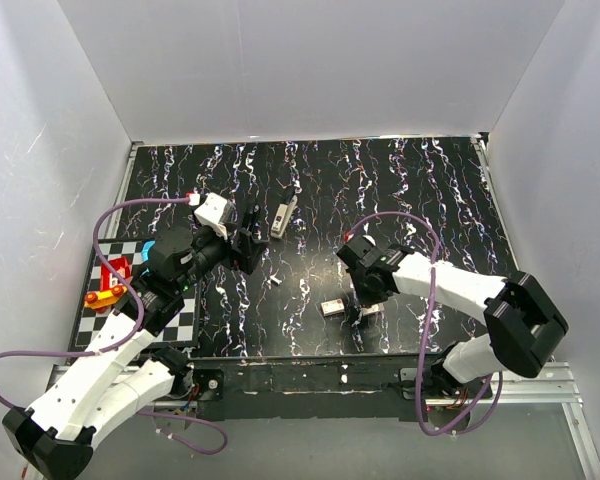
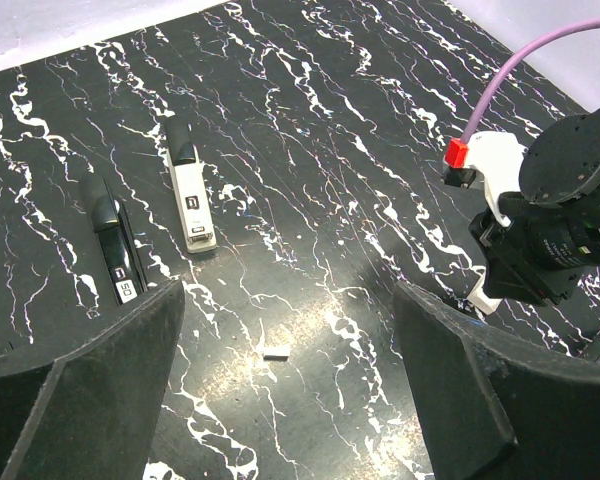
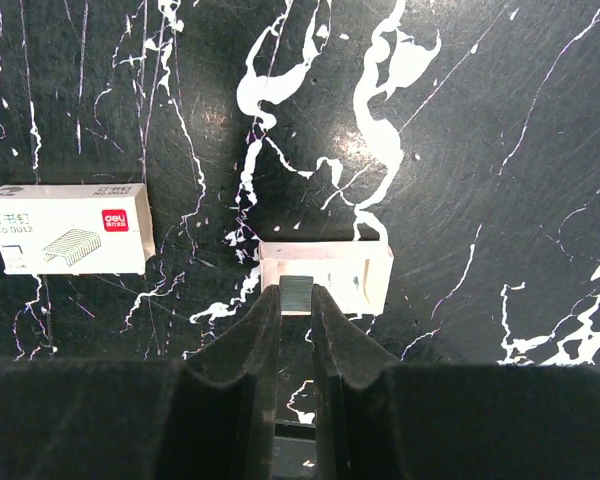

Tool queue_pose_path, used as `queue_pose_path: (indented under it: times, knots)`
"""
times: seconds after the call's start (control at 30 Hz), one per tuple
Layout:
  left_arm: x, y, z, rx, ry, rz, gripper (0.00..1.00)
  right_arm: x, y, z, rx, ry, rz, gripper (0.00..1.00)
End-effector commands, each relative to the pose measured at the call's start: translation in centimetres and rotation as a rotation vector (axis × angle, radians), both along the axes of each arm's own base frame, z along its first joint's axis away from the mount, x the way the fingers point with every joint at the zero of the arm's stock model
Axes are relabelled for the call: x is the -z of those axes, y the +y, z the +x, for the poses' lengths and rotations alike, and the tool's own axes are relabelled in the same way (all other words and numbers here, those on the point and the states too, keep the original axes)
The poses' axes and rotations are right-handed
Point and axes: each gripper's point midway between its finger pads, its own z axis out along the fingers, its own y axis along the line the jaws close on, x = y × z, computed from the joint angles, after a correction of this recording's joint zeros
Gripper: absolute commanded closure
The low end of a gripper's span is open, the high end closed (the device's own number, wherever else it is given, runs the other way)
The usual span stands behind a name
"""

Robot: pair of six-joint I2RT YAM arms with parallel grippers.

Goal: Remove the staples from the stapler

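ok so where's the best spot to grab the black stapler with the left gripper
Across its middle, one finger on each long side, coming down from above. The black stapler lies flat on the table, long and slim, so its narrow width suits the open left gripper. The white stapler lies beside it but apart, leaving finger room.
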Motion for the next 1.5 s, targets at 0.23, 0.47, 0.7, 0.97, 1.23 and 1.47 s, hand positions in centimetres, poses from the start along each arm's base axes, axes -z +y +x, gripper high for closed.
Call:
queue_pose_path:
  times: [0.23,0.47,0.7,0.97,1.23,1.47]
  knots:
    - [0.4,0.2,0.1,-0.006,0.003,0.012,0.15,1.3,-0.2,0.2,0.019,0.002,-0.013,0.78]
    - [0.3,0.2,0.1,-0.005,0.003,0.012,0.15,1.5,-0.1,0.2,0.019,0.003,-0.012,0.76]
    - [0.3,0.1,0.1,-0.003,0.002,0.011,0.15,1.4,-0.2,0.4,0.021,-0.006,-0.014,0.63]
    - [0.3,0.1,0.1,-0.002,0.003,0.012,0.15,-0.1,-0.1,0.9,0.026,-0.034,-0.010,0.57]
    - [0.3,0.1,0.0,0.001,0.002,0.010,0.15,-5.7,1.0,2.2,-0.002,-0.136,0.073,0.56]
    - [0.3,0.1,0.1,0.000,0.002,0.012,0.15,-8.0,4.5,3.4,-0.111,-0.159,0.191,0.56]
